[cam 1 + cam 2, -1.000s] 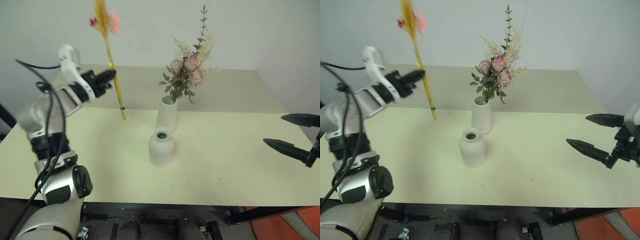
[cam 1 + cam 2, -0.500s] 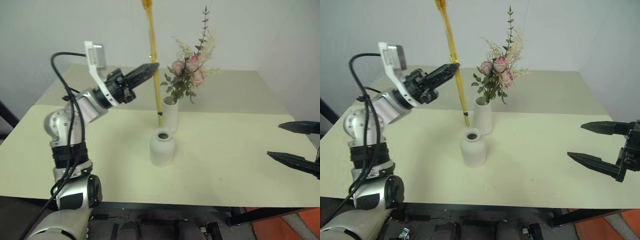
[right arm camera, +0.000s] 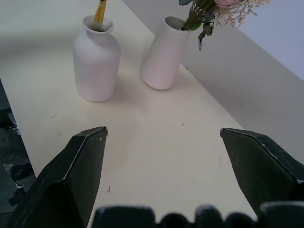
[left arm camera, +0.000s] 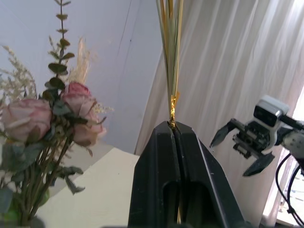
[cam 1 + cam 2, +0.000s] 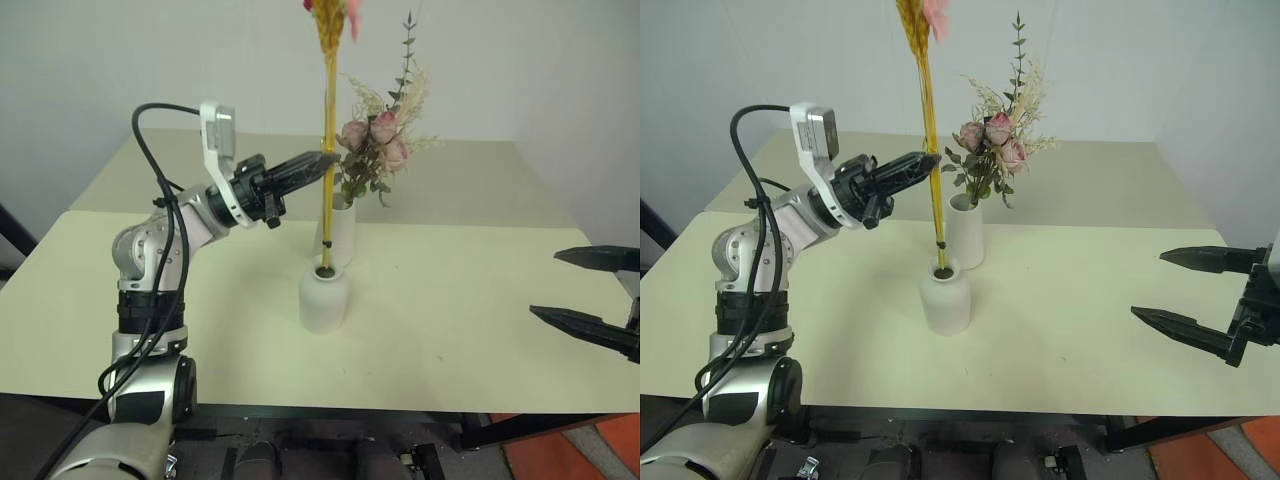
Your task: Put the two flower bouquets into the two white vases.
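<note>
Crowding the grass stalk bundle [image 5: 327,150]: rose bouquet [image 5: 377,140], taller vase [image 5: 336,232].

You have the slim yellow-orange dried grass stalk bundle [image 5: 326,150] standing nearly upright, its lower end in the narrow mouth of the shorter rounded matte white bottle vase [image 5: 323,297], its pink and red blossoms at the top. Just behind that vase stands the taller tapered white vase [image 5: 336,228], holding the bouquet of pink roses with grey-green leaves [image 5: 375,145].
</note>
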